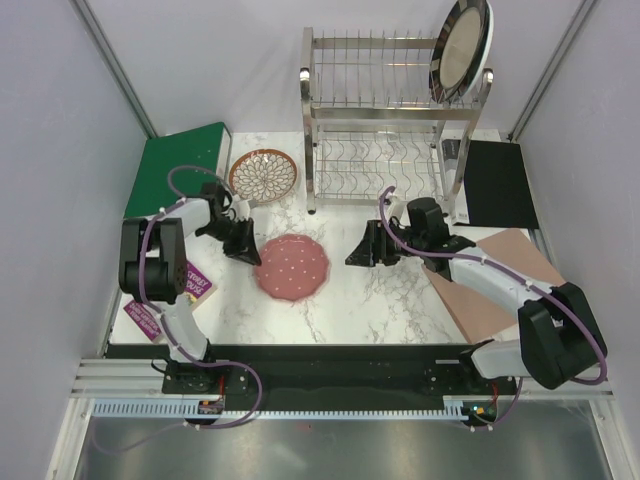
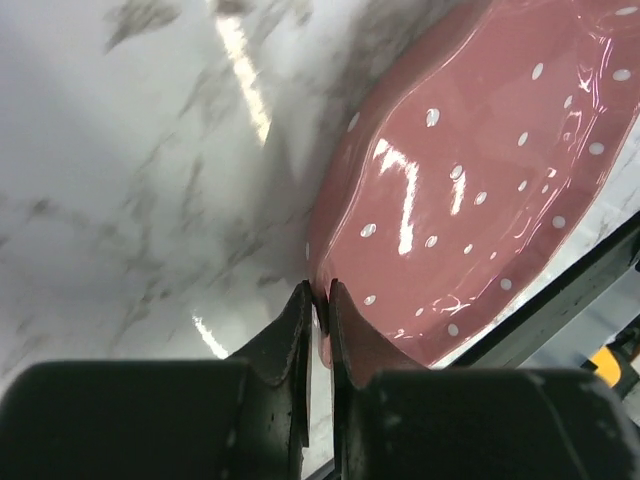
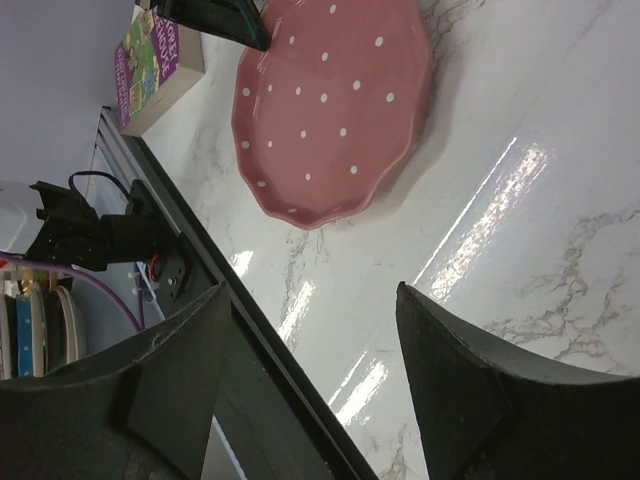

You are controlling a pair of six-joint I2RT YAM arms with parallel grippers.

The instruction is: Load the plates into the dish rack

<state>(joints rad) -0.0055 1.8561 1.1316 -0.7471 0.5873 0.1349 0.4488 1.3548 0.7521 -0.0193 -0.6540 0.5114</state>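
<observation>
The dish rack stands at the far side of the bench, just right of centre. A dark-rimmed plate is on edge at the right end of its top shelf. A petal plate lies on the bench just left of the rack. The pink plate lies near the middle of the bench, nearer than the rack and to its left.

The pink plate looks like glazed ceramic. It should be stiff, fairly heavy for a pinch at the edge, glossy and so likely slippery, and apt to chip if knocked against the wire. Its wavy rim is the only place to take hold while it lies flat. A deep bite over the lip would probably hold better than the tips alone.

The left arm is folded with its elbow up, the forearm reaching right and low. The left claw is clamped on the plate's left rim, and in the wrist view its fingers pinch the lip. Whether the plate is off the bench I cannot tell.

The right arm stretches diagonally from the near right. The right claw has its jaws spread wide and holds nothing, facing the plate from its right and apart from it.
</observation>
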